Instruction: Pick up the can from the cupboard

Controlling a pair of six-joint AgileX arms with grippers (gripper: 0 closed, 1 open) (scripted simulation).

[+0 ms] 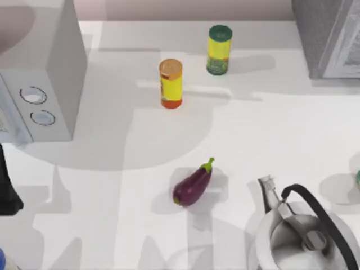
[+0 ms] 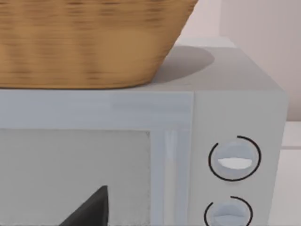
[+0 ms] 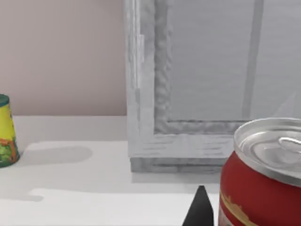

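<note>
Desk open mid-right; microwave blocks left, cupboard far right, two canisters far centre, eggplant and kettle near.

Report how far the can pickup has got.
Done: the red can is outside the cupboard, close before the right wrist camera. In hand: a grip on it cannot be confirmed. Left: a clear lift. The left arm waits by the microwave.

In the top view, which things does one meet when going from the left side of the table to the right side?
Microwave → orange-lidded canister → eggplant → green-lidded canister → kettle → cupboard.
</note>
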